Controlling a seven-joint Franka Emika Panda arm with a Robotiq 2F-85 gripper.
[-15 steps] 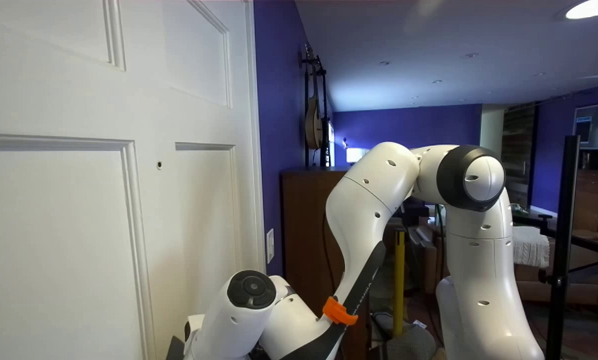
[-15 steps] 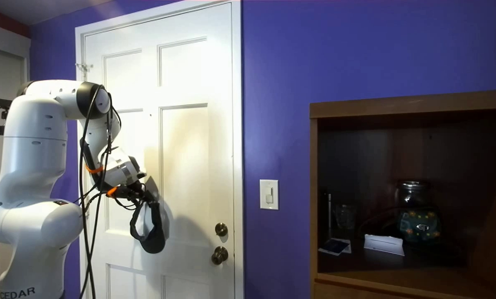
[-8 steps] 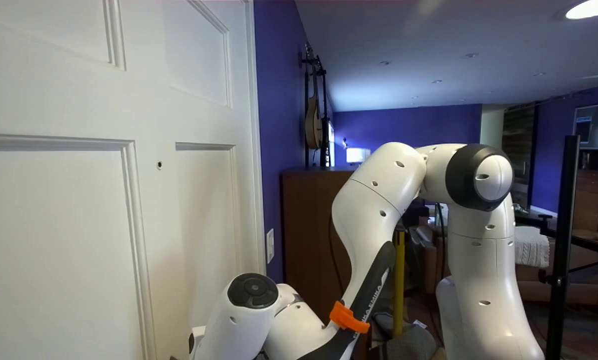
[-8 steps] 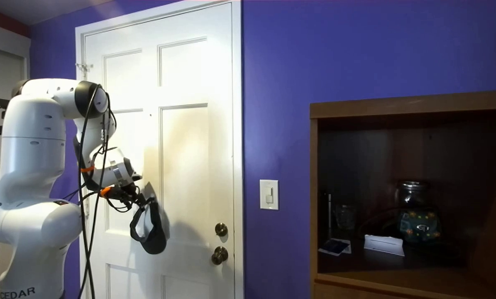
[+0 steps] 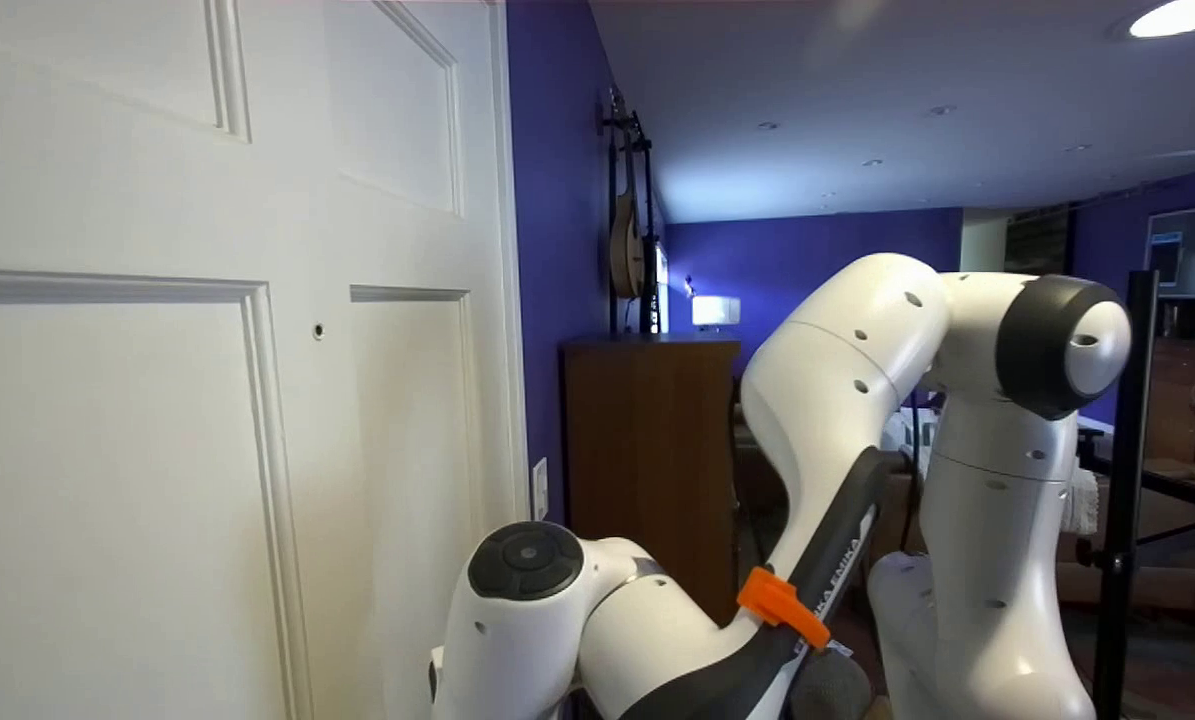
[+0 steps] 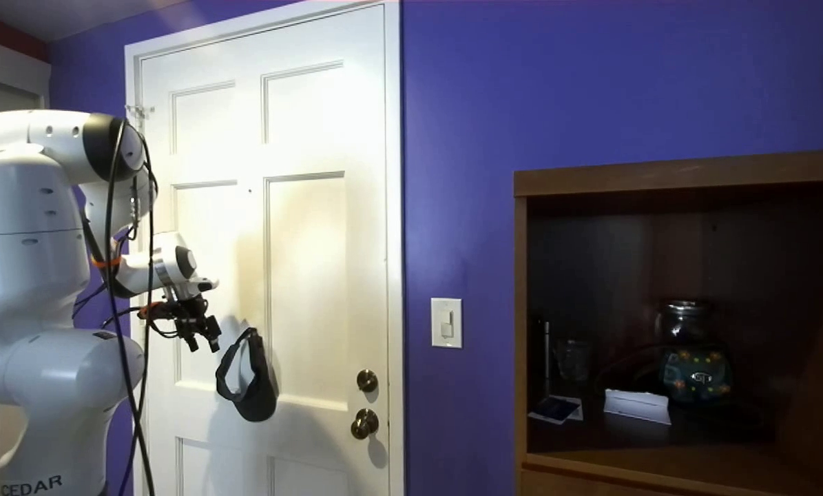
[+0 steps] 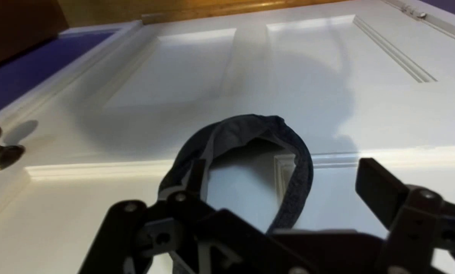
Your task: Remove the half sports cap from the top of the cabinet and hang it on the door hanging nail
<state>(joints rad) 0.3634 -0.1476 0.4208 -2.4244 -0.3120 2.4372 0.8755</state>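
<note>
"How's your clearance?"

"My gripper (image 6: pixel 203 344) hangs just beside the half cap (image 6: pixel 263 396), a gap between them. In the wrist view its fingers (image 7: pixel 379 190) stand wide apart."

"Edges?"

"The half cap hangs against the white door (image 6: pixel 308 275), well apart from the lower brassy knob (image 6: pixel 364 424) near the door's edge."

"Material?"

"Dark cloth: a band bent into an open loop, greyer inside, rounded brim at the bottom. The door behind is smooth, with recessed panels."
</note>
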